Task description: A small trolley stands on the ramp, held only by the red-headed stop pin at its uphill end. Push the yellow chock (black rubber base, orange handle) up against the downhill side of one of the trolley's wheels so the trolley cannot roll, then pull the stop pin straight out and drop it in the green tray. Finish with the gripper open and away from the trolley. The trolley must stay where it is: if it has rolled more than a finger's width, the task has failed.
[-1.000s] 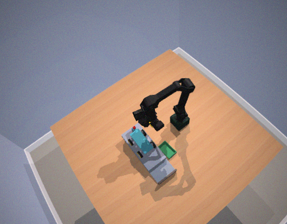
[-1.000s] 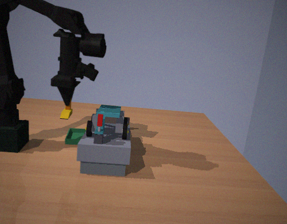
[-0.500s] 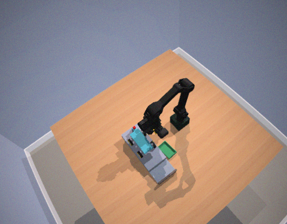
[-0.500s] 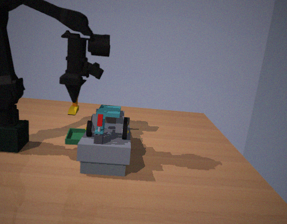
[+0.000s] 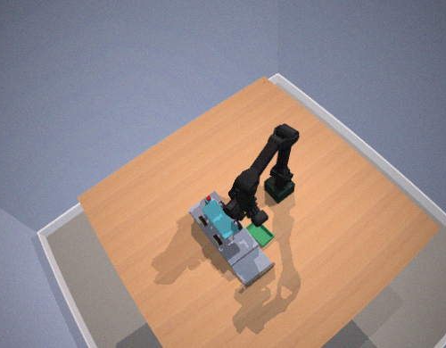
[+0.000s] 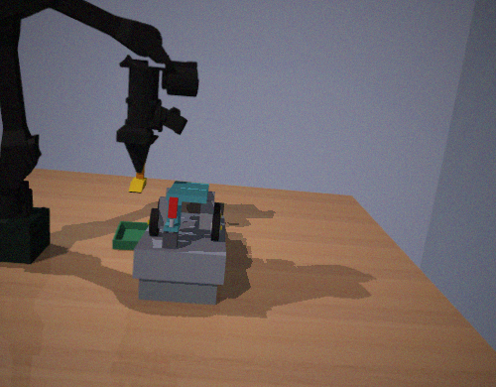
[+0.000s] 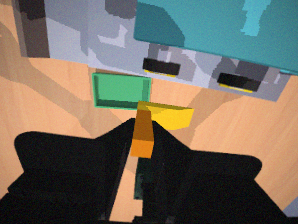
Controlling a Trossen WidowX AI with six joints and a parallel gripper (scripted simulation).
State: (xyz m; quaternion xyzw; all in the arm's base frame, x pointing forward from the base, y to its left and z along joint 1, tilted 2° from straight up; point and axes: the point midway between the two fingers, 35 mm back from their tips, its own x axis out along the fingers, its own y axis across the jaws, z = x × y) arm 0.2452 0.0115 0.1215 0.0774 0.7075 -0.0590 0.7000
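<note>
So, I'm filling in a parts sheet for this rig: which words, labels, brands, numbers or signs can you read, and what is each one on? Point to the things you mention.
None: no lettering, number or sign can be read in any view.
The trolley [image 5: 219, 219] [image 6: 188, 191] [image 7: 225, 30], yellow chock [image 6: 137, 186] [image 7: 172, 118] and green tray [image 5: 260, 234] [image 6: 131, 236] [image 7: 116, 89] show only plain colour, shadow or light patches.
The arm [image 5: 264, 156] [image 6: 12, 79] is too dark to rule out small markings.

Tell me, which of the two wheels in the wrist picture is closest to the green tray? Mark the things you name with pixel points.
The downhill wheel [image 5: 240, 226] [image 7: 161, 67]. It sits right by the tray [image 5: 260, 235] [image 6: 133, 235] [image 7: 121, 89], farther from the red-headed pin [image 5: 209, 198] [image 6: 173, 207] than the other.
</note>
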